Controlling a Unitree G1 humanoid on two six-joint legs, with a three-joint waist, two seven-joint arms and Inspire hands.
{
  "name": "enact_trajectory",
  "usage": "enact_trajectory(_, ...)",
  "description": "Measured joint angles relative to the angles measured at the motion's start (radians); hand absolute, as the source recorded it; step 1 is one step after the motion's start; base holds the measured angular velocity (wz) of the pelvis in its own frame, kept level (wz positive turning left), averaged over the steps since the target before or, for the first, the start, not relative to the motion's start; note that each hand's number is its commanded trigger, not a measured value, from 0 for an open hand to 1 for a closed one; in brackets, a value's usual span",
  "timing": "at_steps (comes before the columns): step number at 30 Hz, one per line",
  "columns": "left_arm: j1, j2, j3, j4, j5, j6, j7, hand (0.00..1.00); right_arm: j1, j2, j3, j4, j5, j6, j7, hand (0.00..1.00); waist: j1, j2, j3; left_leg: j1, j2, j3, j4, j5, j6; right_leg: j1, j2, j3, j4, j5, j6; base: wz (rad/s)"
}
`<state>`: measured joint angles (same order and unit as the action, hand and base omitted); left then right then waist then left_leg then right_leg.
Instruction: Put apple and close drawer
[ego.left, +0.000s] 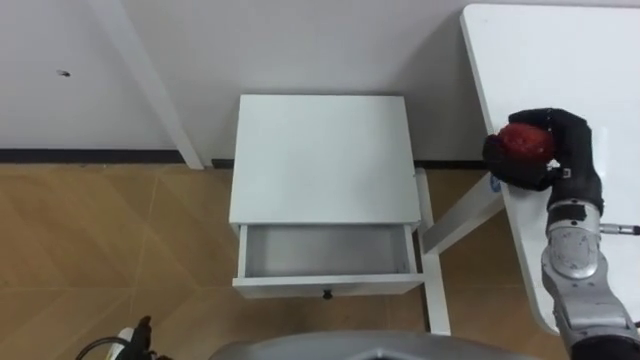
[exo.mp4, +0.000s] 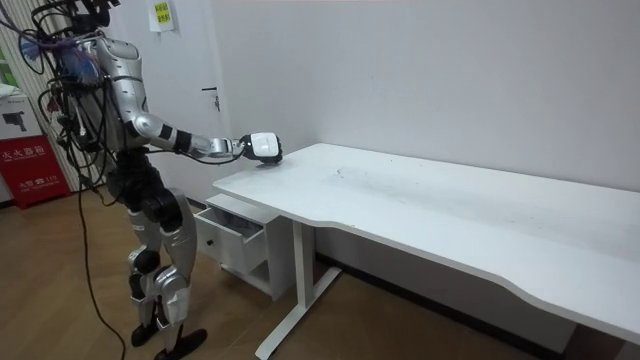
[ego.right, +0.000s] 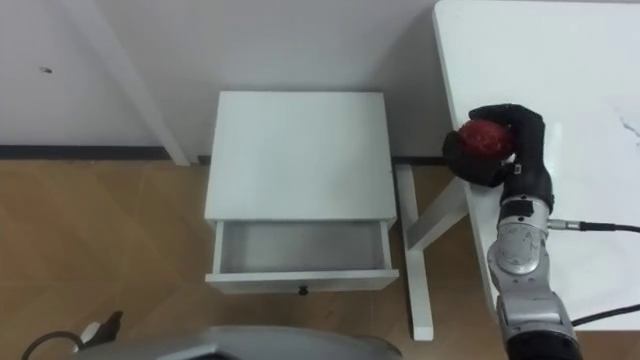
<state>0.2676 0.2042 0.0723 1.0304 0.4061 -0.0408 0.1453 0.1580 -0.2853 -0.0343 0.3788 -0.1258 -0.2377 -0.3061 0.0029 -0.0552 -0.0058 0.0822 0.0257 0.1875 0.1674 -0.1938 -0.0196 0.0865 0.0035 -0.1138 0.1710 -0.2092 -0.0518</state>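
A red apple (ego.left: 524, 141) (ego.right: 483, 137) sits in my right hand (ego.left: 548, 150) (ego.right: 512, 140), whose dark fingers curl round it over the left edge of the white table (ego.left: 560, 60). In the room view the same hand (exo.mp4: 262, 147) reaches out above the table's corner. The small white cabinet (ego.left: 322, 155) stands on the floor to the left of the table, its drawer (ego.left: 327, 251) (ego.right: 302, 249) pulled open toward me with nothing inside. I stand in front of the cabinet, facing the wall.
A white table leg (ego.left: 436, 260) and slanted brace (ego.left: 462, 213) stand right of the cabinet. A white door frame runs up the wall to the left. Wooden floor (ego.left: 110, 250) spreads left of the drawer.
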Motion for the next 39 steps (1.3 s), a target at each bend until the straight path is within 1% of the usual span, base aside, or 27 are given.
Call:
enact_trajectory(5, 0.0, 0.0, -0.022, -0.006, 0.0, 0.007, -0.002, 0.0, 0.001, 0.0, 0.013, -0.009, -0.04, 0.002, 0.019, 1.0, 0.001, 0.0, -0.0003, -0.001, 0.0, 0.0, 0.0, 0.0, 0.0, 0.0, 0.0, -0.004, 0.002, 0.0, 0.0, 0.0)
enact_trajectory(9, -0.006, 0.0, -0.036, -0.007, 0.0, 0.009, -0.006, 0.0, 0.0, 0.0, 0.025, -0.015, -0.048, 0.011, 0.036, 1.0, 0.003, -0.002, -0.0001, -0.003, 0.001, -0.005, 0.0, 0.0, 0.0, 0.0, 0.0, -0.012, 0.005, 0.0, 0.0, 0.06)
enact_trajectory(12, -0.015, 0.001, -0.039, 0.012, 0.001, 0.013, -0.01, 0.0, -0.003, 0.001, 0.04, -0.015, -0.079, 0.013, 0.04, 1.0, 0.009, -0.003, 0.0006, -0.002, 0.002, -0.008, 0.002, 0.0, 0.0, -0.003, 0.0, -0.011, 0.01, 0.0, -0.001, -0.01)
enact_trajectory(15, -0.017, 0.001, -0.051, 0.011, 0.001, 0.015, -0.013, 0.0, -0.005, 0.009, 0.102, -0.019, -0.111, 0.03, 0.063, 1.0, 0.018, -0.007, 0.0018, -0.006, 0.002, -0.006, 0.005, 0.0, 0.0, -0.008, 0.001, -0.007, 0.013, 0.0, -0.001, -0.02)
enact_trajectory(16, -0.027, 0.0, -0.066, 0.011, 0.001, 0.015, -0.015, 0.0, -0.005, 0.01, 0.139, -0.018, -0.135, 0.047, 0.089, 1.0, 0.033, -0.007, 0.0018, -0.016, 0.003, -0.004, 0.008, 0.0, 0.0, -0.021, 0.0, -0.004, 0.013, 0.0, -0.001, 0.0)
enact_trajectory(17, -0.041, 0.0, -0.078, 0.011, 0.004, 0.014, -0.02, 0.0, -0.006, 0.018, 0.191, -0.012, -0.17, 0.066, 0.119, 1.0, 0.043, -0.009, 0.0023, -0.033, 0.002, -0.007, 0.017, 0.0, 0.0, -0.033, -0.001, -0.013, 0.014, 0.001, -0.001, 0.06)
enact_trajectory(18, -0.045, 0.0, -0.082, 0.012, 0.006, 0.014, -0.021, 0.0, -0.006, 0.024, 0.214, -0.006, -0.187, 0.071, 0.133, 1.0, 0.049, -0.011, 0.0027, -0.039, 0.002, -0.01, 0.019, 0.001, 0.001, -0.036, -0.002, -0.017, 0.016, 0.002, -0.001, 0.17)
enact_trajectory(19, -0.059, -0.001, -0.089, 0.012, 0.019, 0.014, -0.022, 0.0, -0.006, 0.037, 0.264, -0.002, -0.202, 0.087, 0.164, 1.0, 0.066, -0.008, 0.0063, -0.046, 0.002, -0.015, 0.021, 0.002, 0.003, -0.037, -0.001, -0.024, 0.014, 0.007, -0.002, 0.17)
enact_trajectory(20, -0.072, -0.003, -0.098, 0.012, 0.024, 0.014, -0.023, 0.0, -0.006, 0.046, 0.307, -0.002, -0.204, 0.089, 0.195, 1.0, 0.082, -0.008, 0.0078, -0.051, 0.0, -0.026, 0.022, 0.002, 0.004, -0.038, -0.003, -0.028, 0.013, 0.007, -0.002, 0.18)
enact_trajectory(21, -0.078, -0.004, -0.1, 0.012, 0.026, 0.014, -0.023, 0.0, -0.007, 0.05, 0.322, -0.003, -0.205, 0.089, 0.207, 1.0, 0.086, -0.005, 0.0094, -0.053, -0.001, -0.027, 0.023, 0.002, 0.004, -0.038, -0.004, -0.029, 0.012, 0.007, -0.001, 0.16)
enact_trajectory(23, -0.081, -0.005, -0.107, 0.012, 0.029, 0.014, -0.023, 0.0, -0.026, 0.055, 0.364, -0.005, -0.206, 0.089, 0.246, 1.0, 0.101, 0.003, 0.0131, -0.068, -0.003, -0.041, 0.029, 0.002, 0.004, -0.038, -0.007, -0.05, 0.011, 0.007, -0.001, 0.2)
enact_trajectory(26, -0.079, -0.006, -0.107, 0.011, 0.04, 0.015, -0.023, 0.0, -0.059, 0.055, 0.368, -0.009, -0.206, 0.089, 0.27, 1.0, 0.109, 0.006, 0.0124, -0.094, -0.004, -0.062, 0.034, 0.005, 0.007, -0.051, -0.009, -0.073, 0.011, 0.007, -0.001, 0.24)
enact_trajectory(29, -0.073, -0.008, -0.118, 0.01, 0.039, 0.021, -0.03, 0.0, -0.07, 0.055, 0.368, -0.015, -0.207, 0.089, 0.275, 1.0, 0.11, 0.006, 0.012, -0.099, -0.005, -0.084, 0.034, 0.005, 0.008, -0.049, -0.009, -0.086, 0.011, 0.007, -0.001, 0.18)
enact_trajectory(32, -0.068, -0.016, -0.12, 0.011, 0.039, 0.023, -0.03, 0.0, -0.07, 0.058, 0.378, -0.014, -0.23, 0.089, 0.281, 1.0, 0.112, 0.006, 0.0121, -0.1, -0.006, -0.085, 0.033, 0.005, 0.008, -0.048, -0.009, -0.092, 0.012, 0.007, -0.001, 0.05)
enact_trajectory(37, -0.07, -0.016, -0.134, 0.011, 0.039, 0.023, -0.043, 0.0, -0.069, 0.067, 0.406, 0.001, -0.238, 0.096, 0.308, 1.0, 0.11, 0.004, 0.0125, -0.108, -0.008, -0.088, 0.036, 0.006, 0.009, -0.051, -0.012, -0.107, 0.012, 0.007, -0.001, 0.02)
enact_trajectory(38, -0.074, -0.016, -0.14, 0.011, 0.039, 0.023, -0.044, 0.0, -0.069, 0.071, 0.407, 0.002, -0.238, 0.096, 0.313, 0.79, 0.11, 0.005, 0.0128, -0.11, -0.009, -0.091, 0.037, 0.006, 0.01, -0.052, -0.013, -0.108, 0.011, 0.007, -0.001, 0.0)
enact_trajectory(39, -0.075, -0.016, -0.146, 0.011, 0.039, 0.023, -0.044, 0.0, -0.069, 0.072, 0.407, 0.002, -0.238, 0.096, 0.314, 0.21, 0.11, 0.005, 0.0128, -0.111, -0.01, -0.092, 0.038, 0.007, 0.011, -0.052, -0.014, -0.108, 0.01, 0.007, -0.001, 0.03)
